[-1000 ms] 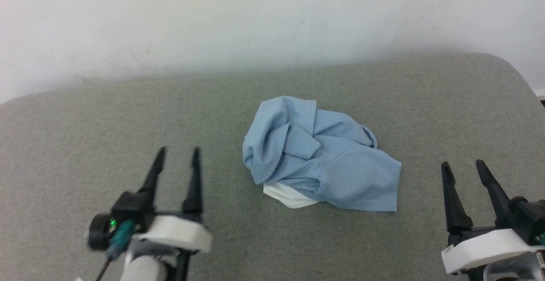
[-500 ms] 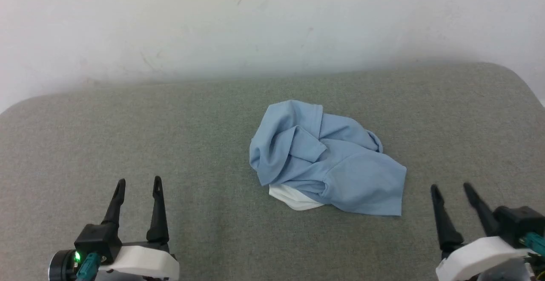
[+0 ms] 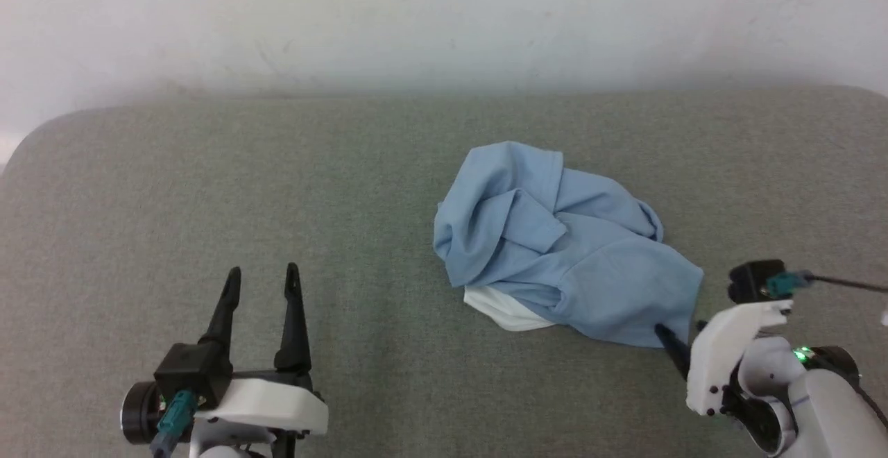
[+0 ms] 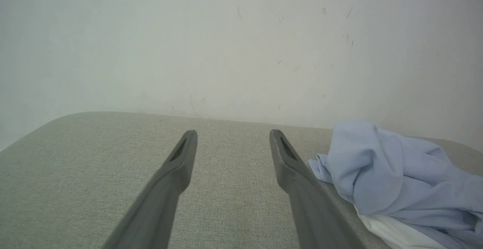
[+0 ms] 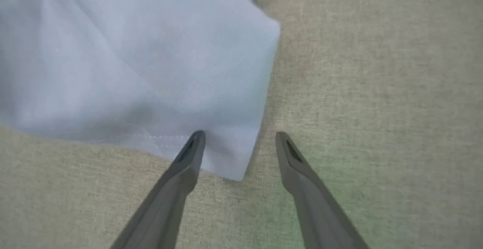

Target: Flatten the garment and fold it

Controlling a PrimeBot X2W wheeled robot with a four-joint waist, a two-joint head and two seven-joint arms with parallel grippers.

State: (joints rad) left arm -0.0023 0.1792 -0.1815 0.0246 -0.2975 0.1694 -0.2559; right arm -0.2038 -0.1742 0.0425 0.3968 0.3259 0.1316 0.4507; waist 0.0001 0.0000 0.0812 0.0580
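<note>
1. The garment (image 3: pixel 569 264) lies bunched, folds covering much of its own cloth; what the white piece (image 3: pixel 505 309) at its near edge is cannot be told.
2. The left wrist view cuts it off at right and bottom; the right wrist view, blurred, at top and left.
3. Of the right gripper (image 5: pixel 239 137), the head view shows one dark finger (image 3: pixel 670 347) and the tip of the other; its white housing (image 3: pixel 721 347) hides the rest.
4. Whether a fingertip (image 5: pixel 196 139) touches the hem (image 5: pixel 151 137) in the right wrist view cannot be told.
</note>
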